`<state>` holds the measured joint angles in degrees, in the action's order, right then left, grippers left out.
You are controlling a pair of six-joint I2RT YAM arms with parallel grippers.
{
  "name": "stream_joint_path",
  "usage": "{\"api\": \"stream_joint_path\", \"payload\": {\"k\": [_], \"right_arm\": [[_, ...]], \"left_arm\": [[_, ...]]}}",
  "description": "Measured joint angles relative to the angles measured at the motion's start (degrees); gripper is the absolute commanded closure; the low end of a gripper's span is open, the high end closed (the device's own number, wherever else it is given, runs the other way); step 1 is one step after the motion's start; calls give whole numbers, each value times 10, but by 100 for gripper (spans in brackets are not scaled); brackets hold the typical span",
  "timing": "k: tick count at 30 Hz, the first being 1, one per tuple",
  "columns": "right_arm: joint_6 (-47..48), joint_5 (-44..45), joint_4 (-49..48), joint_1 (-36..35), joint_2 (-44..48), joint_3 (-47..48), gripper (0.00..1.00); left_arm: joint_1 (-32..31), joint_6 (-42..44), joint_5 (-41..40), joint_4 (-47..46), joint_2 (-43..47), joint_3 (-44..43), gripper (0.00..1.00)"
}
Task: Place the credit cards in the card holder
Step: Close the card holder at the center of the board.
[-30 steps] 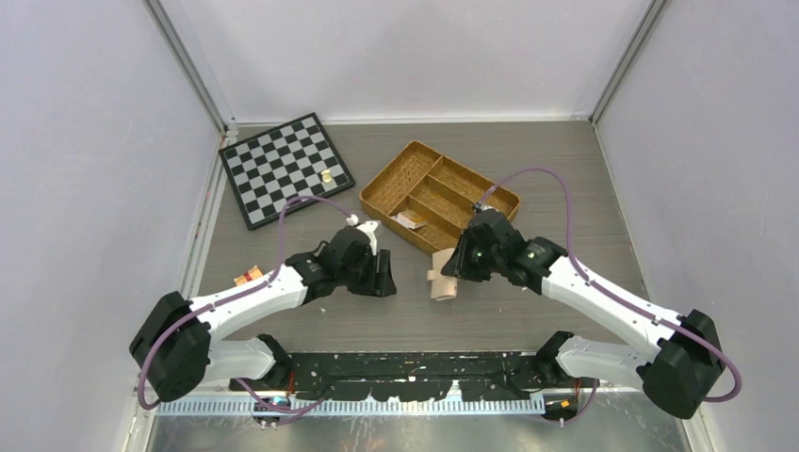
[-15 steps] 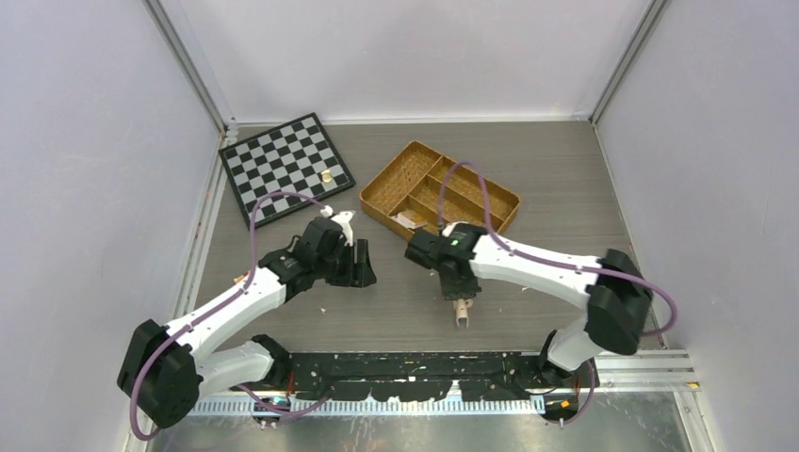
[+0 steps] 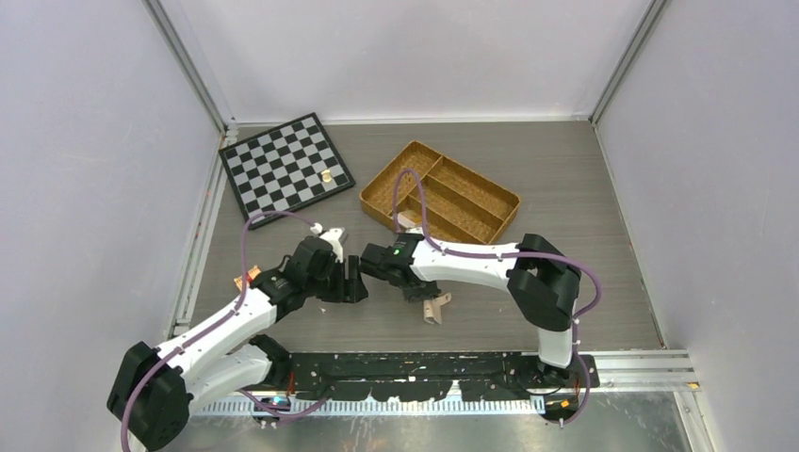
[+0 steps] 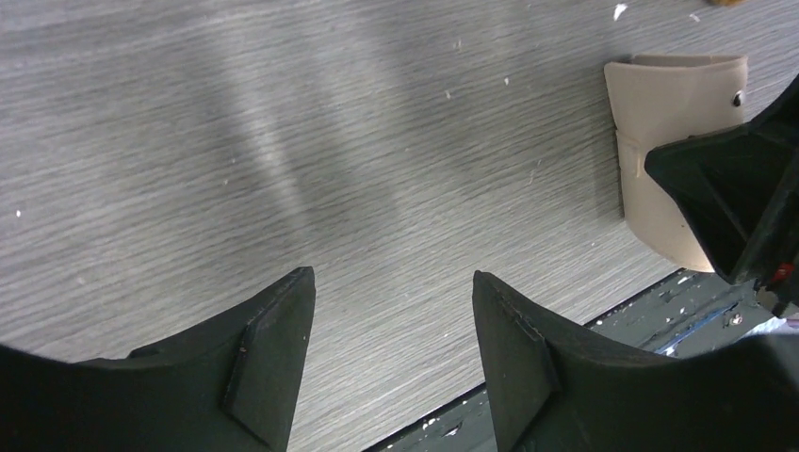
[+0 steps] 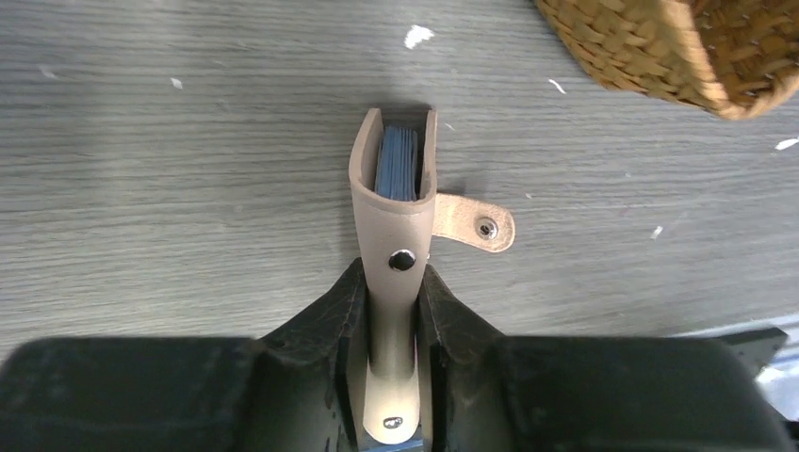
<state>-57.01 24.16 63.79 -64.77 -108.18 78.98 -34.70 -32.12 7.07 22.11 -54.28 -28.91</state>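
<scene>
My right gripper (image 5: 391, 275) is shut on the folded peach-beige card holder (image 5: 396, 217), pinching it by both flat sides. The snap tab (image 5: 481, 226) hangs loose to its right. Blue credit cards (image 5: 398, 162) show edge-on inside the holder's far end. From above, the card holder (image 3: 433, 307) hangs low over the table's near middle under the right gripper (image 3: 421, 292). My left gripper (image 3: 354, 281) is just left of it, open, with only bare table between its fingers (image 4: 273, 358). In the left wrist view the card holder (image 4: 660, 141) shows at the right.
A woven wicker divided tray (image 3: 440, 193) stands behind the grippers with a small packet (image 3: 407, 220) in it. A chessboard (image 3: 283, 168) lies at the back left. A small orange item (image 3: 247, 277) sits at the left edge. The black rail (image 3: 424, 363) borders the near edge.
The right arm has swung left and nearer with the card holder held in it. The left gripper has drawn back to the left and opened wider.
</scene>
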Motion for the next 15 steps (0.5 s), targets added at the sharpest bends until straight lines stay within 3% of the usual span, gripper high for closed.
{"api": "stream_joint_path", "payload": {"k": [5,15], "right_arm": [[0,-16,-54,-3,-9,20,43],[47,-33,-125,-6,42,23,36]], "left_arm": [[0,-9,-6,0,25,26,35],[0,-49,-24,13,130,77,42]]}}
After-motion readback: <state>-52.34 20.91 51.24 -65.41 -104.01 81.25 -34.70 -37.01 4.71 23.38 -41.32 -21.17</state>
